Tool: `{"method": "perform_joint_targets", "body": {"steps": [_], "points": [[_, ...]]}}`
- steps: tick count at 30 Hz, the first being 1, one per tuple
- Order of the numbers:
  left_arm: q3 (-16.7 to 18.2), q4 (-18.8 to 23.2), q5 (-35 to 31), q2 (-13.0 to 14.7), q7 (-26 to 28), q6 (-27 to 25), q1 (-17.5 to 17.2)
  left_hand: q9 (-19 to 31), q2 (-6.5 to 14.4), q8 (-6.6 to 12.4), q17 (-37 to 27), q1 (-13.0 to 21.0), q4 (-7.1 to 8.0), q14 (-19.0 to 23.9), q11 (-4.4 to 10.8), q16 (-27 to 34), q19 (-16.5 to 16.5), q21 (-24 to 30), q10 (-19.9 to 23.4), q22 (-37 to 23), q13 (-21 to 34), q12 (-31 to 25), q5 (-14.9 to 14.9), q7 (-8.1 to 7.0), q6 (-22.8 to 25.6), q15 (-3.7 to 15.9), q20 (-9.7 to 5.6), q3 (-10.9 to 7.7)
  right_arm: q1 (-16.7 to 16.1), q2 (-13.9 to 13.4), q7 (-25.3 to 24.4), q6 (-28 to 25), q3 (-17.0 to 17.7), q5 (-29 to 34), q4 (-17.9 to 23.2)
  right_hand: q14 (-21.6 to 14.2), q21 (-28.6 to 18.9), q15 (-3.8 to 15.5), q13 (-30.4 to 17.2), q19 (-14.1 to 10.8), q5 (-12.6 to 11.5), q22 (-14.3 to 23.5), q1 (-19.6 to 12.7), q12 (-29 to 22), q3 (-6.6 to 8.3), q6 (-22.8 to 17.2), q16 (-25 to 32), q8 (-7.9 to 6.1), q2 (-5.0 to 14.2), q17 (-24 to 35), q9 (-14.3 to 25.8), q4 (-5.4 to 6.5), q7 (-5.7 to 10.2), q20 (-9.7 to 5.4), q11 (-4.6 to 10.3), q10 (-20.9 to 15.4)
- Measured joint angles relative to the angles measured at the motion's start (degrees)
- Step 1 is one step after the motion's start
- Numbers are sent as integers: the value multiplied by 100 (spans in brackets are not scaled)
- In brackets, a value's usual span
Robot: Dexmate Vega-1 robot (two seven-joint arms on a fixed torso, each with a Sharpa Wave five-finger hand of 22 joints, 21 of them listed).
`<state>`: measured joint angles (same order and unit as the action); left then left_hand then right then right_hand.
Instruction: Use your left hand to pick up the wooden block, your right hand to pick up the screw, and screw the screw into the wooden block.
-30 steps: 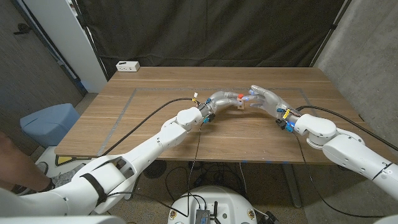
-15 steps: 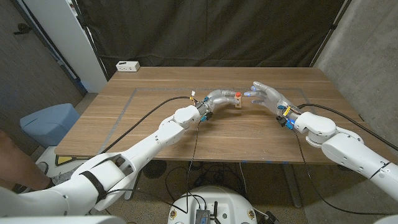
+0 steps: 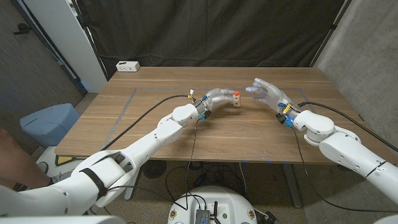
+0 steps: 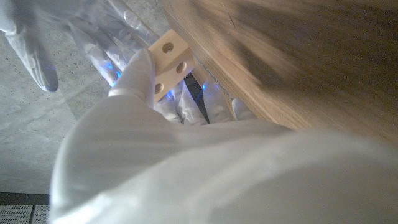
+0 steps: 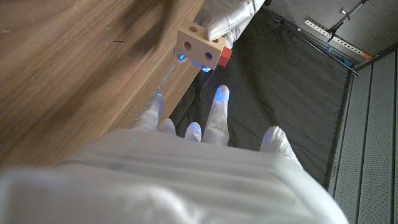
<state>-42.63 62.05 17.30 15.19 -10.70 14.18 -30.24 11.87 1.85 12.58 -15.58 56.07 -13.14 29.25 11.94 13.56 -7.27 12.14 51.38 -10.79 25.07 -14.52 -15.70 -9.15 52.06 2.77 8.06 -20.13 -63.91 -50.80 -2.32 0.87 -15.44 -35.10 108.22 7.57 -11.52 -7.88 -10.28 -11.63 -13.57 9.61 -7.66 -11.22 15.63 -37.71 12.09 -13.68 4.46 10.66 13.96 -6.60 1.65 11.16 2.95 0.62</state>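
My left hand (image 3: 219, 97) grips a small pale wooden block (image 3: 237, 101) and holds it just above the middle of the table. A red screw (image 3: 237, 93) sits in the block's top. The right hand (image 3: 265, 92) hovers a short way to the block's right with its fingers spread and nothing in it. In the left wrist view the block (image 4: 169, 65) shows round holes above my left hand (image 4: 155, 149). The right wrist view shows the block (image 5: 197, 46) with the red screw (image 5: 224, 56) at its side, beyond the right hand (image 5: 205, 155).
The wooden table (image 3: 155, 115) carries faint tape lines and a black cable along the left arm. A white box (image 3: 127, 66) sits at its back left corner. A blue seat (image 3: 50, 121) stands off the table's left edge.
The right hand has drawn back a little from the block, fingers still spread. My left hand still holds the block with the red screw in it.
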Motion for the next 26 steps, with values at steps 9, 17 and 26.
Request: {"method": "perform_joint_targets", "body": {"steps": [9,17,26], "points": [[29,-29,29,54,-125,122,9,-1,0,0,0,0,0,0,0,0,0,0,0,0,0,0,5,0,0,0,0,0,1,82,-137,10,-28,96,11,-31,0,-31,0,-26,0,0,0,0,0,282,0,120,0,0,-13,0,59,-10,-20,-20],[65,70,62,179,-236,191,-52,-3,0,0,0,0,0,0,0,0,0,0,0,0,0,0,6,0,0,0,0,0,-11,147,-241,28,-65,185,37,-30,37,-31,1,-4,0,0,-30,21,0,534,-13,225,-30,0,-40,0,168,-118,-29,33],[121,277,114,350,-331,228,-179,-2,0,0,0,0,0,0,1,0,0,0,-1,0,0,-1,7,0,0,0,0,0,-27,275,-292,141,-163,298,14,24,95,85,1,163,0,0,-13,64,-21,1028,-69,338,-47,16,-82,-20,364,-403,108,169]]}}
